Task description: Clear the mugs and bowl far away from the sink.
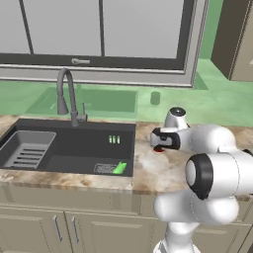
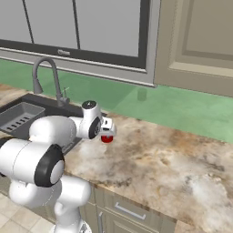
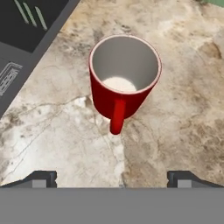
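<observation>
The red mug stands upright on the marbled counter, its handle turned toward the camera, just right of the sink. My gripper hangs above it, open, with the fingertips wide apart and nothing between them. From the base views the hand covers most of the red mug. A bright green shape lies low in the sink's front right corner; I cannot tell whether it is the green mug. The bowl is out of view.
The arched faucet rises behind the basin, and the slatted rack fills its left part. Counter stretches far to the right, below a tall cabinet. A green backsplash and a window run behind.
</observation>
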